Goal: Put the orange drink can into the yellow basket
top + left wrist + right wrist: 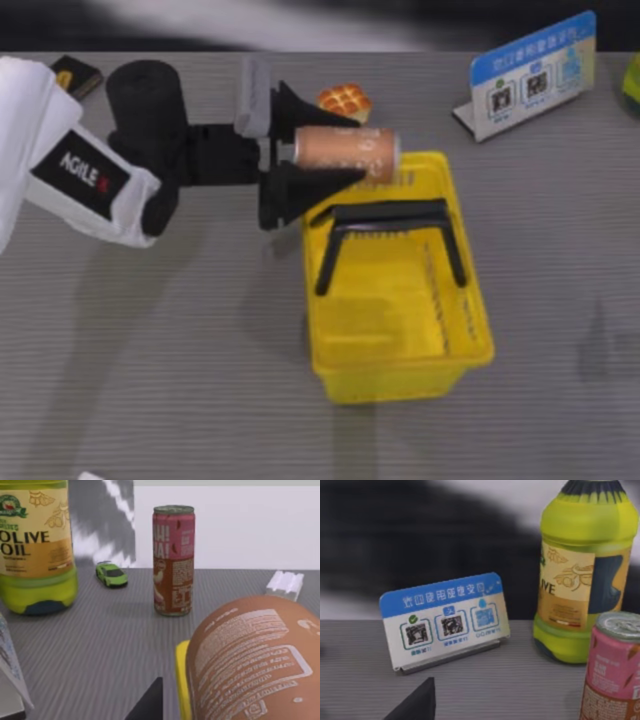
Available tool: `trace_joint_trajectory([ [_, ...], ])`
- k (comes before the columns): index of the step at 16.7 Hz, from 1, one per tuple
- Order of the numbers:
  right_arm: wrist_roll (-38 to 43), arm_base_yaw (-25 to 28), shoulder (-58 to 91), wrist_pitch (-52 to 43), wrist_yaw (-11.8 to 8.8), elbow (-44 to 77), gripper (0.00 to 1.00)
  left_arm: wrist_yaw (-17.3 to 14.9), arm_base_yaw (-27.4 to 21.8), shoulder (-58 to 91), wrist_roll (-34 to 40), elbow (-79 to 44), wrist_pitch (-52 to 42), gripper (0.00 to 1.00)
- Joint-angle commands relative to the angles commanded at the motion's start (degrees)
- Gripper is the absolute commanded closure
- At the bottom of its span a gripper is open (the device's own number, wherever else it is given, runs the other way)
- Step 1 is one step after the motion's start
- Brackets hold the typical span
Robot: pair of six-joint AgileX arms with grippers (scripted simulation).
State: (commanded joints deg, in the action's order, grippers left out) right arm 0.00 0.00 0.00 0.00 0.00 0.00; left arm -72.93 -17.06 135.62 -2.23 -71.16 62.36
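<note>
The orange drink can [345,150] lies on its side in the air, over the far rim of the yellow basket [480,330]. My left gripper [350,148] is shut on it, one black finger on each side. In the left wrist view the orange drink can [255,665] fills the near corner, with a strip of the basket's yellow rim [182,680] and one fingertip [150,702] beside it. The basket's black handle [390,215] is folded across its far half. My right arm is out of the top view; its wrist view shows one black fingertip [417,702] over bare table.
A bread bun [344,101] sits just behind the can. A blue sign [535,75] stands at the back right, with an olive oil bottle [35,545], a pink can [173,560] and a green toy car [111,574] farther right. A dark block [75,75] lies back left.
</note>
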Motion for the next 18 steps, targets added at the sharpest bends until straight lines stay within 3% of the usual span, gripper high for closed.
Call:
trace_joint_trajectory([
  [2,0.00,0.00,0.00,0.00,0.00,0.00,0.00,0.00,0.00,0.00,0.00,0.00,0.00,0.00],
  [12,-0.33,0.26,0.53,-0.43,-0.04,0.52,0.00,0.42,-0.11,-0.71,0.07,0.19,-0.37,0.00],
  [15,-3.21,2.37,5.40,-4.26,-0.24,5.31,0.00,3.49,0.69,-5.84,1.02,2.56,-2.96,0.00],
  [18,-8.56,5.96,15.48,-11.56,-0.31,15.13,0.00,9.44,2.44,-16.12,2.56,7.25,-7.87,0.00],
])
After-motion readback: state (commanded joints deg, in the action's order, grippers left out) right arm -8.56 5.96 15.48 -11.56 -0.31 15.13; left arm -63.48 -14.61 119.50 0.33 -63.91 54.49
